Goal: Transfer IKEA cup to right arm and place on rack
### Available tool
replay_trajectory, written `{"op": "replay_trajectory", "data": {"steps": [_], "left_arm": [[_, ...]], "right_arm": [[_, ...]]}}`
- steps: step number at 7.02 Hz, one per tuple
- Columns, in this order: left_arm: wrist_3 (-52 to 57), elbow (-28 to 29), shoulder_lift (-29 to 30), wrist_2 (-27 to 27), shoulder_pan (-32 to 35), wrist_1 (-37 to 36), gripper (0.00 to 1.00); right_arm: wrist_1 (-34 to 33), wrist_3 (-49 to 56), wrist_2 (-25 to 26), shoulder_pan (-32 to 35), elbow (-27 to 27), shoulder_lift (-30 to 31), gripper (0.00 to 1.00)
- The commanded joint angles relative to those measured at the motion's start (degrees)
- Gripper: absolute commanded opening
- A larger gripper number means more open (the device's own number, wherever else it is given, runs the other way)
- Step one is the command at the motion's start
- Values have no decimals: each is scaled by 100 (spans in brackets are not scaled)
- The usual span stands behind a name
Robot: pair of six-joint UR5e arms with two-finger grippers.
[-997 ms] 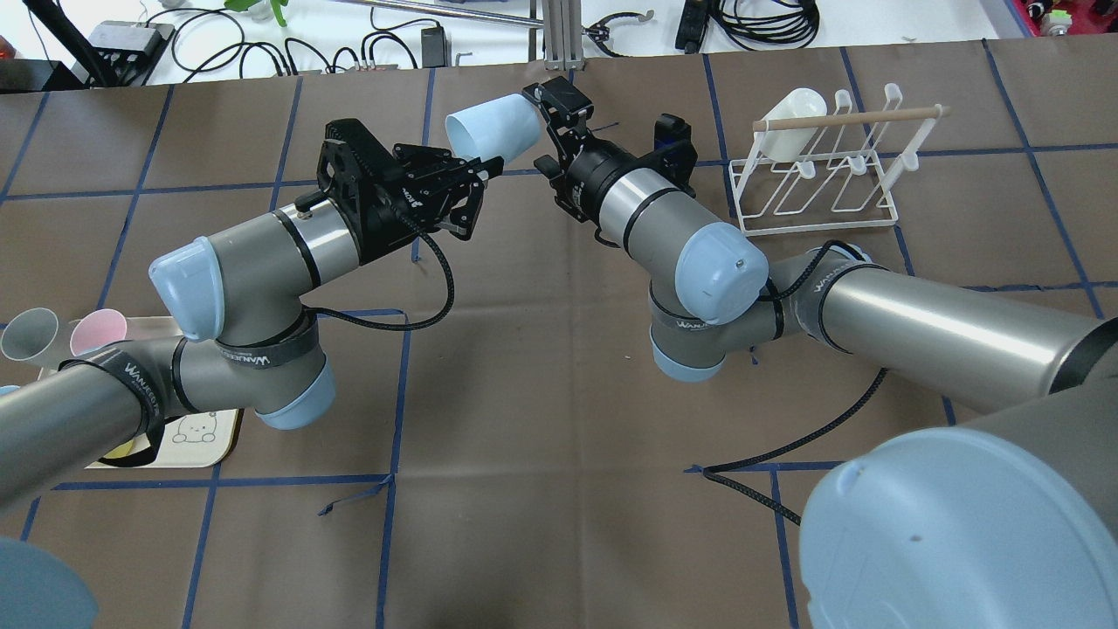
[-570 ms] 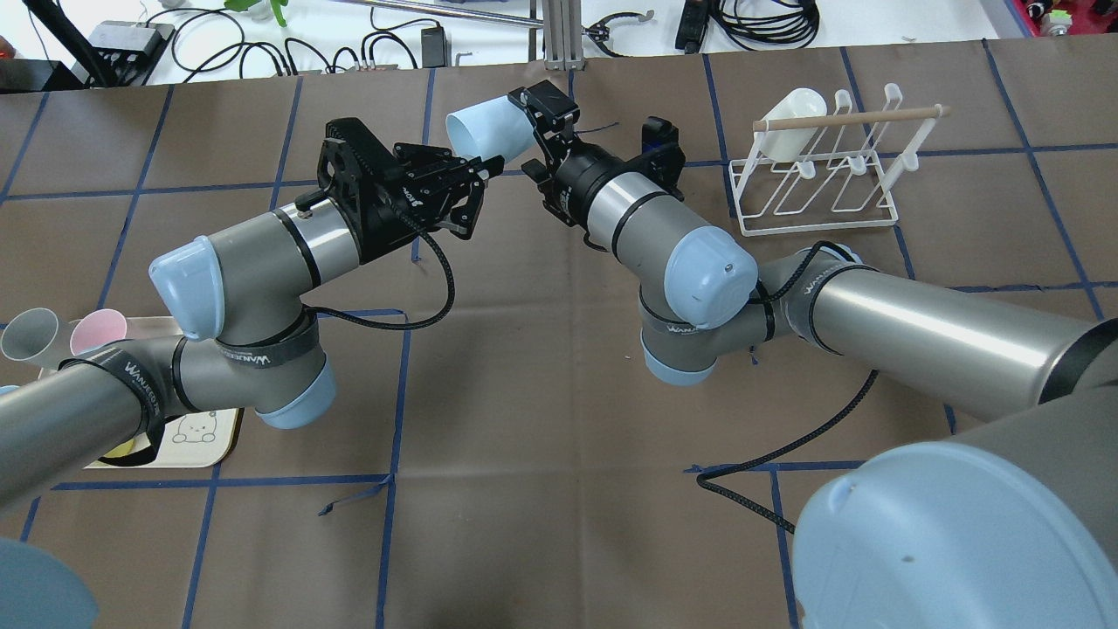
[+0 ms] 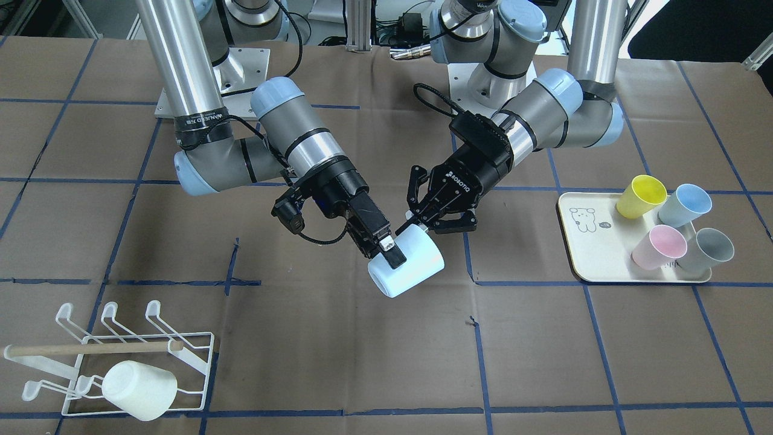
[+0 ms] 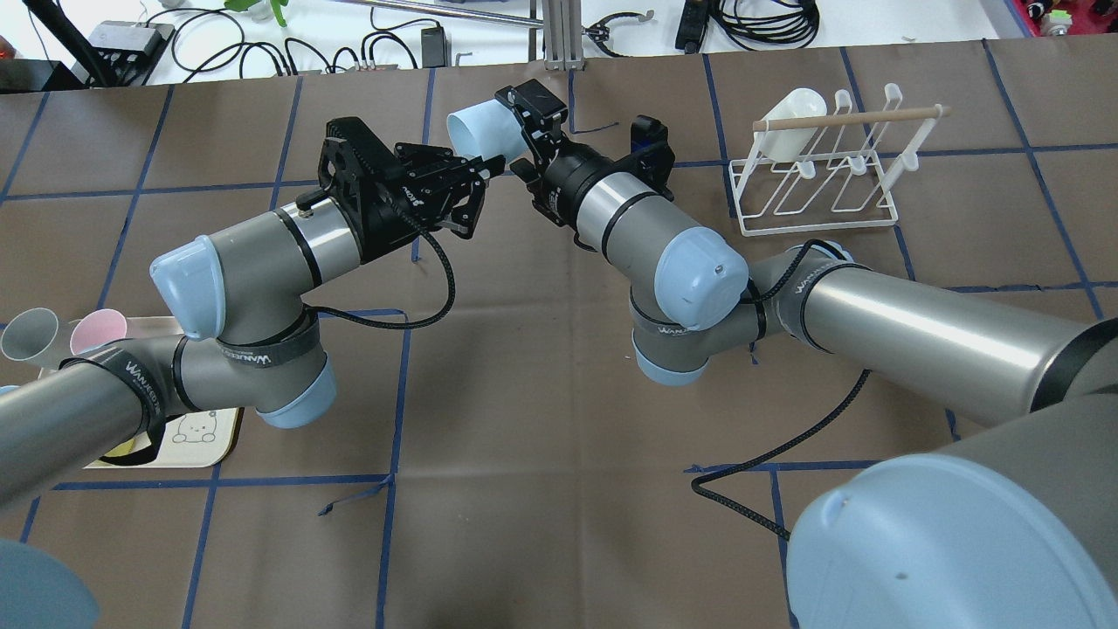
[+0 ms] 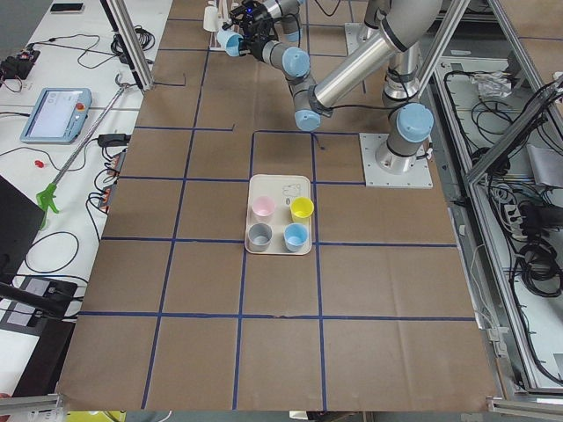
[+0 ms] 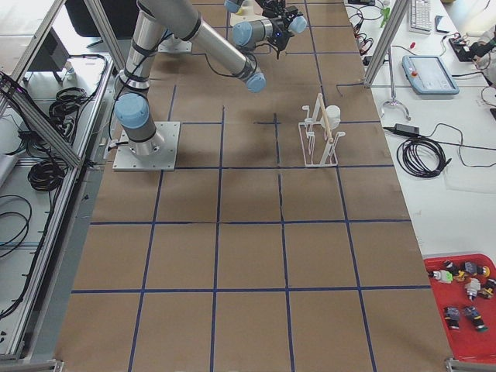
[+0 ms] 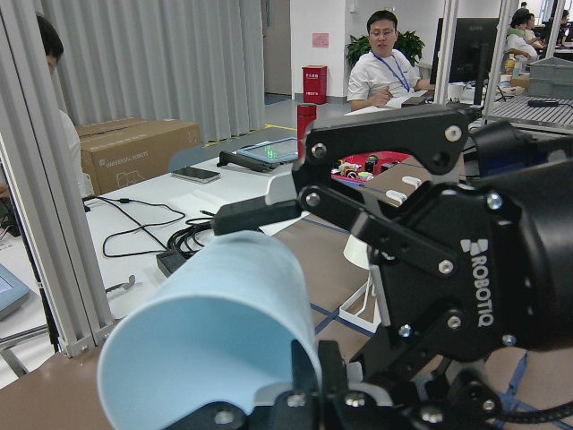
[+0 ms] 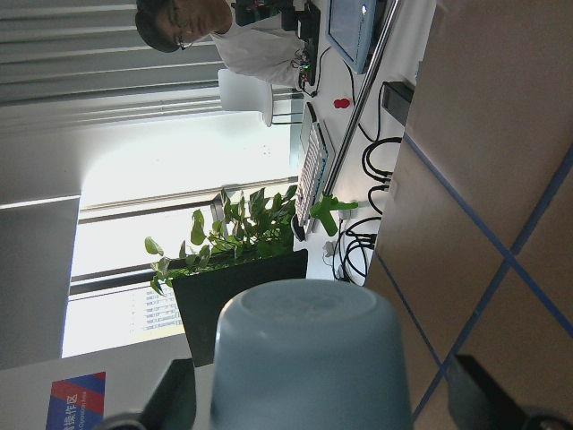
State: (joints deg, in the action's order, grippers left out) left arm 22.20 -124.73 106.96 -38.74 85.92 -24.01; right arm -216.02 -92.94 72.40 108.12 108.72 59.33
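The light blue cup [image 3: 416, 266] is in the air above the table, lying on its side between the two pincers. The left pincer [image 3: 418, 225] has hold of it: its long thin fingertips are drawn together on the end of the cup that is nearest to this pincer, and the rest of the cup reaches out beyond the tips. How exactly the tips sit on the cup wall I cannot tell.

The right pincer [image 3: 391, 254] comes from the opposite side and stands around the cup's body, near the far end. Its jaws are wide apart. In the right wrist view the cup is between the two short fingers [image 8: 510, 403], and a narrow gap shows on each side, so they do not press it. In the front view one finger lies across the top of the cup.

The rack [image 3: 121, 347] stands well apart from both pincers, on the right pincer's side, with a white cup [image 3: 139, 389] on it. The tray [image 3: 586, 254] with four coloured cups is well apart on the left pincer's side.
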Motion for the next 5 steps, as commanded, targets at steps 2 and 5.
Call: {"op": "replay_trajectory", "data": {"steps": [2, 5], "left_arm": [[-41, -7, -9, -2, 3, -7, 0], [-41, -16, -9, -2, 3, -7, 0]], "right_arm": [[8, -48, 11, 8, -149, -79, 96], [16, -40, 11, -1, -176, -97, 94]]}}
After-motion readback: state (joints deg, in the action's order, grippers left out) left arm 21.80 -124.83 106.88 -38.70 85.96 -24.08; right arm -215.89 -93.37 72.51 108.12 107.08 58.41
